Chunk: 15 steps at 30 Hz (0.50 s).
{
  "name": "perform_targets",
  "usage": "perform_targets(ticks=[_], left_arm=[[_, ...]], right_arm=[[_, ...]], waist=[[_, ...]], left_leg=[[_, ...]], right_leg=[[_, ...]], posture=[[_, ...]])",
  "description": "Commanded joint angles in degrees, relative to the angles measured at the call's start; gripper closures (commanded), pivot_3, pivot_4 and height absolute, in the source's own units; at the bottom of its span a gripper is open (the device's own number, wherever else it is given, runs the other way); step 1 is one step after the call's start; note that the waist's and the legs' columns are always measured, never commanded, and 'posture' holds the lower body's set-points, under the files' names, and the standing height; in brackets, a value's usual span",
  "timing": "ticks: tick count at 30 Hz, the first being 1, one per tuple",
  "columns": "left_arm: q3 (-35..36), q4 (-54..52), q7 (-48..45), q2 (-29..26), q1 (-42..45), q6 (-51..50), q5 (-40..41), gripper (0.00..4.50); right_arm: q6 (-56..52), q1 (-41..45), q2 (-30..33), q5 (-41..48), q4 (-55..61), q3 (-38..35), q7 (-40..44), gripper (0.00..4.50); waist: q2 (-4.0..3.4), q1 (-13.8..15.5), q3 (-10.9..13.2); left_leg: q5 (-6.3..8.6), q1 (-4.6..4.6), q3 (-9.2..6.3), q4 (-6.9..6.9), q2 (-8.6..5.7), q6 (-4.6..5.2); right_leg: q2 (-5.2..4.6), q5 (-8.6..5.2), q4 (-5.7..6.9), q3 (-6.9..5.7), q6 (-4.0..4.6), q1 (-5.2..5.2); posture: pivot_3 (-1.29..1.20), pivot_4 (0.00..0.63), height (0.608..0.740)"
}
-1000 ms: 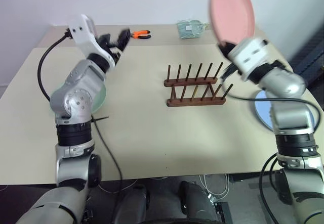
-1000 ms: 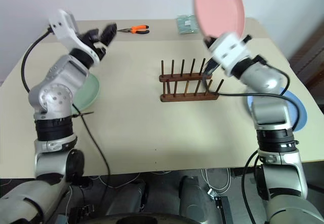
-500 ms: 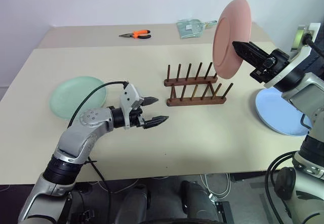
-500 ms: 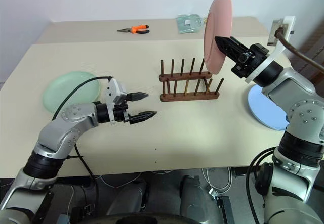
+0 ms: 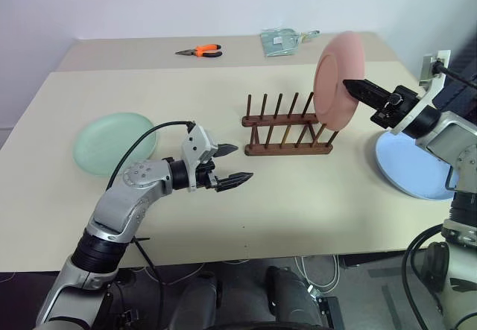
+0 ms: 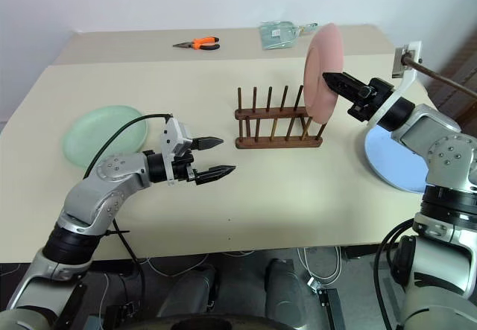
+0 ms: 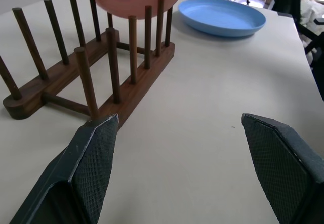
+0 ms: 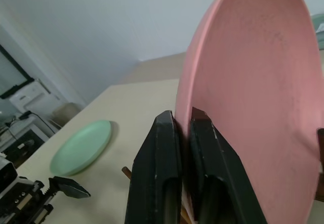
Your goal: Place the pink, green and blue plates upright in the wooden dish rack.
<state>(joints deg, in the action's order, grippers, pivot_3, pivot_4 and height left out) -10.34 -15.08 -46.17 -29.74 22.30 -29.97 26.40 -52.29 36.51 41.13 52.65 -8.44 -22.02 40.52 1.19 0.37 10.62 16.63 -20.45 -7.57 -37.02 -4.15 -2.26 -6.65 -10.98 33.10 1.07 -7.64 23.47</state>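
the right gripper (image 6: pixel 333 81) pinches the rim of the pink plate (image 5: pixel 337 80), which stands upright at the right end of the wooden dish rack (image 5: pixel 288 130), its lower edge down among the end pegs. main risk, as a guess: if the fingers let go before the plate is seated between pegs, it could tip off the rack's end toward the blue plate (image 5: pixel 412 165), or a sideways nudge could shove the light rack. the grip is only at the rim, so a slip could let the plate swing. the left gripper (image 5: pixel 232 165) hangs spread wide and empty, low over the table (image 5: pixel 223 91) just left of the rack. the green plate (image 5: pixel 113 141) lies flat at far left, the blue one flat at far right. count: three plates, one rack, about six pegs per rail, one pair of orange pliers (image 5: pixel 200 50), one clear teal dustpan.
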Motion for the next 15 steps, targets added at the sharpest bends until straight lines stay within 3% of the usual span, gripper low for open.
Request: perform_targets(ticks=[1, 2, 5, 9, 10, 12, 15], left_arm=[[1.3, -2.0, 0.3, 0.5, -0.5, -1.2, 1.0, 0.22], [1.7, -1.9, 0.7, 0.8, -0.5, -1.7, 1.2, 0.0], [3.1, -1.2, 2.1, 1.6, -0.4, -1.9, 1.0, 0.0], [9.7, 3.2, 12.1, 5.1, 1.1, 0.5, -1.9, 0.0], [11.9, 5.3, 16.5, 6.3, 2.2, -0.4, -2.8, 0.0], [16.8, 10.8, 26.1, 8.1, 5.0, -2.1, -5.3, 0.0], [25.1, 18.4, 40.6, 9.4, 9.3, -3.5, -8.4, 0.0]], right_arm=[[4.6, 2.2, 0.5, -2.9, 0.5, 0.0, 0.9, 2.61], [6.8, 2.6, 0.2, -4.5, 0.5, 0.1, 0.0, 2.1], [14.8, 3.5, 0.2, -10.4, 0.3, 0.5, -1.9, 0.62], [27.9, 6.7, 2.2, -20.6, -1.4, -0.7, -8.0, 0.62], [28.4, 7.1, 2.8, -20.6, -0.3, -1.0, -7.6, 0.62], [27.6, 6.6, 3.5, -18.7, 5.8, 0.0, -4.5, 0.13], [25.1, 2.7, 4.8, -16.9, 18.4, 6.3, 2.0, 0.03]], waist=[[0.0, -0.1, 0.0], [0.0, -0.1, 0.0], [-0.01, -0.1, 0.0], [-0.01, 0.0, 0.0], [-0.01, 0.2, 0.0], [-0.02, 0.2, 0.0], [-0.02, -0.2, 0.0]], left_leg=[[0.0, -0.01, 0.01, 0.0, 0.0, 0.0], [0.0, -0.01, 0.0, 0.0, 0.0, 0.0], [0.0, -0.01, 0.0, 0.0, 0.0, 0.0], [0.0, -0.01, -0.01, -0.01, -0.01, -0.01], [0.0, -0.01, -0.01, -0.01, -0.02, -0.01], [-0.01, 0.0, -0.03, 0.0, -0.01, -0.02], [0.0, 0.01, -0.09, 0.03, 0.03, -0.02]], right_leg=[[0.0, 0.01, 0.0, 0.0, -0.01, 0.01], [0.0, 0.01, 0.0, 0.01, -0.02, 0.01], [0.0, 0.02, 0.0, 0.0, -0.05, 0.02], [-0.01, 0.02, -0.01, 0.0, -0.08, 0.01], [-0.01, 0.02, 0.0, 0.0, -0.08, 0.02], [0.0, 0.03, 0.0, -0.01, -0.08, 0.02], [0.06, 0.04, 0.02, -0.05, -0.12, 0.03]], posture=[[0.0, 0.15, 0.74], [0.0, 0.15, 0.74], [0.0, 0.15, 0.74], [0.0, 0.15, 0.74], [0.0, 0.15, 0.74], [0.0, 0.15, 0.74], [0.0, 0.15, 0.74]])
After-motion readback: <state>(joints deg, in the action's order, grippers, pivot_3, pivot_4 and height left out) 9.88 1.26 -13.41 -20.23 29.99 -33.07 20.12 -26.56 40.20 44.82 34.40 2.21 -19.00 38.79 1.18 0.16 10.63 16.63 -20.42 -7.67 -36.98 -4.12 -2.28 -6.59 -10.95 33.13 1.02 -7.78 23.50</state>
